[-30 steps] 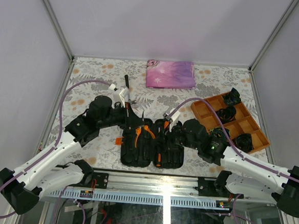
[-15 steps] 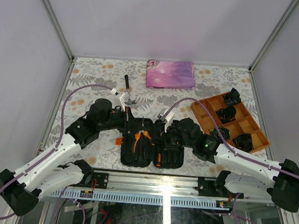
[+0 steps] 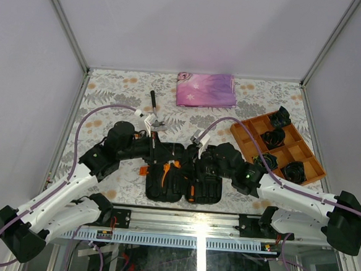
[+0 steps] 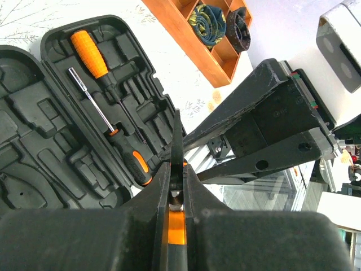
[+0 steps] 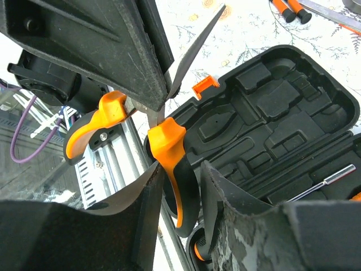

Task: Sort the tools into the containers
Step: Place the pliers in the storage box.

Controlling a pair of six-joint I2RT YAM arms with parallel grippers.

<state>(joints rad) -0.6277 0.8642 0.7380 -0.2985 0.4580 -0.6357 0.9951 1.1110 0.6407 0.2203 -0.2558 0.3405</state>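
The black tool case (image 3: 209,188) lies open between my arms, with two screwdrivers (image 4: 90,48) in its moulded slots. Over its left half my left gripper (image 3: 157,147) is shut on the orange-and-black pliers (image 3: 168,167), clamping them near the joint, and the metal nose (image 4: 177,132) sticks out past the fingertips. My right gripper (image 5: 181,169) straddles one pliers handle (image 5: 181,195). Its fingers sit close on both sides, and contact is unclear. The other handle (image 5: 84,132) hangs free to the left. The hammer (image 3: 152,102) lies on the table behind the case.
An orange wooden tray (image 3: 294,145) with black coiled bundles sits at the right. A folded pink-purple cloth (image 3: 205,89) lies at the back. Both arms crowd together over the case (image 5: 293,107). The table's metal front rail (image 5: 107,164) is in front of the case.
My right gripper has moved left, up to the left gripper, and now has a pliers handle between its fingers. The left gripper has kept its hold on the pliers and shifted slightly.
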